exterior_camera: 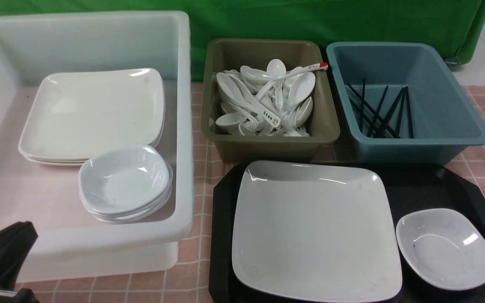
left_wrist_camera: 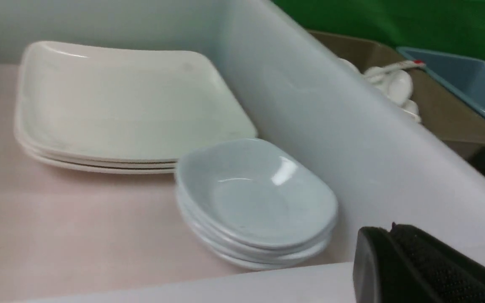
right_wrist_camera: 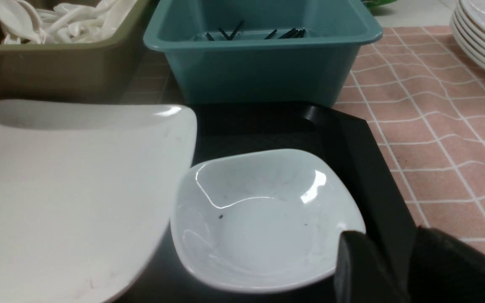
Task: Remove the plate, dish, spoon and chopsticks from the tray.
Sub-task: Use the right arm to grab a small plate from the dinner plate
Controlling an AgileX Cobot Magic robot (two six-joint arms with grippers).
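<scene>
The black tray (exterior_camera: 427, 185) lies at the front right. On it rest the large square plate (exterior_camera: 314, 231) and, to its right, the small dish (exterior_camera: 446, 248). In the right wrist view my right gripper (right_wrist_camera: 387, 240) hangs open at the near right edge of the dish (right_wrist_camera: 259, 219), one finger over the dish's rim, the other over the tray's rim (right_wrist_camera: 364, 168). My left gripper (exterior_camera: 27, 231) is shut and empty, by the white tub's front left corner. A spoon with black characters (exterior_camera: 267, 118) lies in the olive tub. Black chopsticks (exterior_camera: 379, 111) lie in the blue tub.
The white tub (exterior_camera: 183, 126) at the left holds a stack of square plates (exterior_camera: 95, 113) and a stack of small dishes (exterior_camera: 124, 181). The olive tub (exterior_camera: 267, 143) of spoons and the blue tub (exterior_camera: 436, 113) stand behind the tray. More stacked white plates (right_wrist_camera: 482, 38) sit at the far right.
</scene>
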